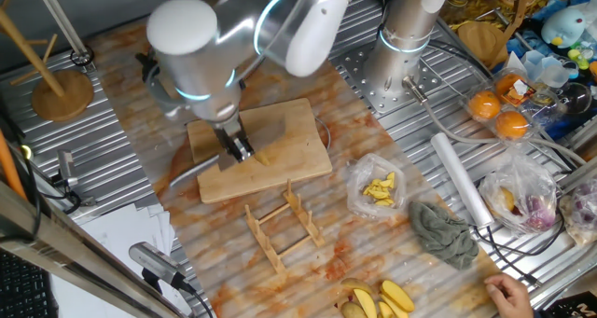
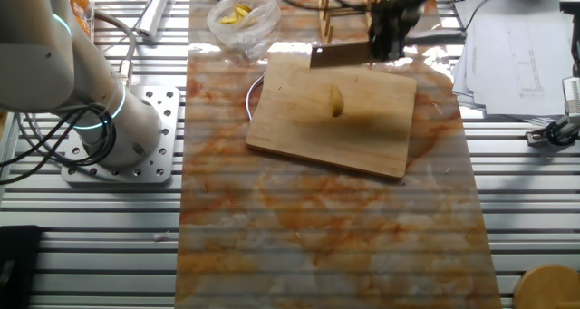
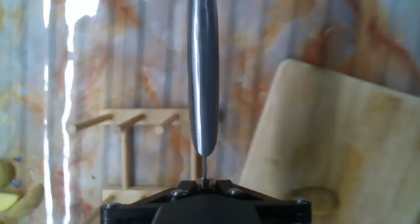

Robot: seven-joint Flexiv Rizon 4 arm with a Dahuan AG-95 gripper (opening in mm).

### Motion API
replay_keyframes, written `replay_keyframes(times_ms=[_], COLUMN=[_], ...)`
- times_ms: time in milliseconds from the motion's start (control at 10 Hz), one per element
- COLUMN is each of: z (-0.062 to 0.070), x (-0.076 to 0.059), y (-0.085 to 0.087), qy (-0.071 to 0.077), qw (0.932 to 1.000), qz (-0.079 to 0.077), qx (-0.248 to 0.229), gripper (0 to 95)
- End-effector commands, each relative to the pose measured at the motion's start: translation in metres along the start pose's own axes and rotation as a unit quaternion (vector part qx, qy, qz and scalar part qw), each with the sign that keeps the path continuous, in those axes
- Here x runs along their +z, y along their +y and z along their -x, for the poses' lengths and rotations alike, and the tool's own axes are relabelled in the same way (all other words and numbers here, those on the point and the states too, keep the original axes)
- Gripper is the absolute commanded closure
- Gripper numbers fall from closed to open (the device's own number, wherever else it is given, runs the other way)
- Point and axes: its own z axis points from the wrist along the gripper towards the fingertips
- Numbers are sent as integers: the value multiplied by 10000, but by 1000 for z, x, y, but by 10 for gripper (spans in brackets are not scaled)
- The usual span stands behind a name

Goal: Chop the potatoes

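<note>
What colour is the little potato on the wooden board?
Pale yellow. The potato shows best in the other fixed view, lying as a cut wedge on the cutting board.

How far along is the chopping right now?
Done: the potato lies on the cutting board, and the gripper is shut on the knife. In hand: the blade hangs beside the board's far edge, off the potato. Left: more cuts; the potato is already a cut wedge.

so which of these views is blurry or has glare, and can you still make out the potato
The other fixed view is soft; the knife is smeared, yet the potato shows on the board. The hand view has white glare along its top left and left edge. One fixed view is sharpest, though the arm hides part of the board.
</note>
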Motion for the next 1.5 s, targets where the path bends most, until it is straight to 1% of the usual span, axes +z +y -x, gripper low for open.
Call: replay_keyframes(times_ms=[100, 300, 400, 500, 600, 700, 800, 1000, 1200, 1400, 1500], z=[-7, -16, -24, -26, -34, -40, -44, -48, -53, -53, -52], x=[12, 20, 24, 25, 31, 34, 36, 39, 47, 56, 61], y=[-2, -1, 1, 2, 5, 7, 9, 11, 13, 11, 10], qy=[195, 196, 162, 164, 164, 106, 107, 106, 68, 17, -16], qw=[9997, 9997, 9997, 9997, 9996, 9996, 9996, 9996, 9996, 9997, 9998], qz=[-37, -61, -59, -65, -82, -75, -62, -88, -79, -86, -48], qx=[136, 138, 147, 166, 209, 236, 262, 251, 259, 218, 197], gripper=[950, 950, 950, 950, 950, 950, 950, 950, 950, 950, 950])
